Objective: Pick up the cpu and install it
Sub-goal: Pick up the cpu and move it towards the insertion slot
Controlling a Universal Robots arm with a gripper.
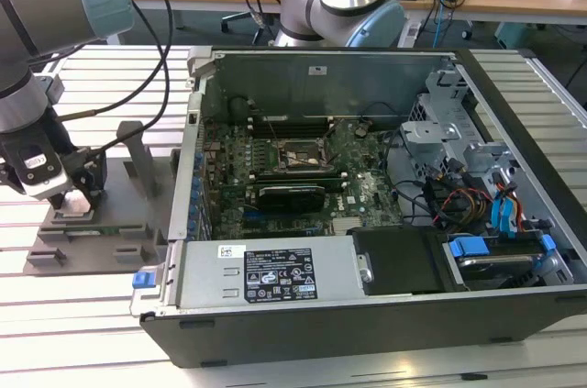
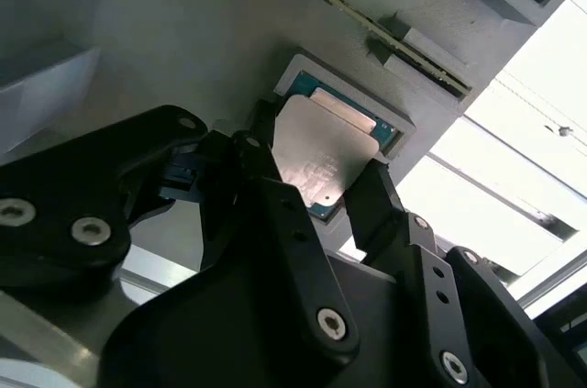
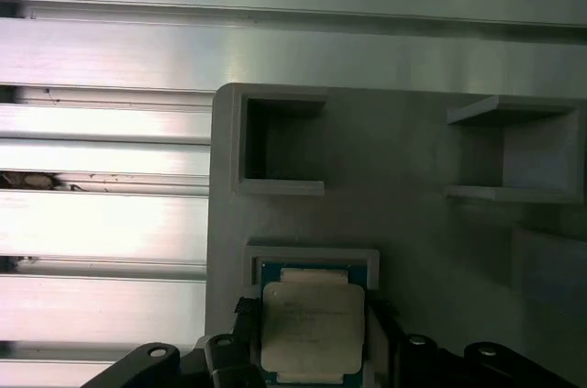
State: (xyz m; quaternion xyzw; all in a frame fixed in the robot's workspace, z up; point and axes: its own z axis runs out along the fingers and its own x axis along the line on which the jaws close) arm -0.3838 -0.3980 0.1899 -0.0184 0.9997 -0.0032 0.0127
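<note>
- The cpu (image 3: 312,328) is lying flat in a square pocket near one edge of the grey tray (image 3: 422,241).
- The gripper (image 3: 312,347) is clasping it, its black fingers (image 2: 261,168) pressing on two opposite sides.
- In the exterior view, the gripper (image 1: 78,194) is hanging over the tray (image 1: 138,223) — at the exterior view's left of the open computer case (image 1: 367,315).

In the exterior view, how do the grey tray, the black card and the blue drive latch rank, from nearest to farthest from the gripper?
1. grey tray, directly under the gripper, on the exterior view's left.
2. black card, near the view's middle.
3. blue drive latch, on the exterior view's right.
</note>
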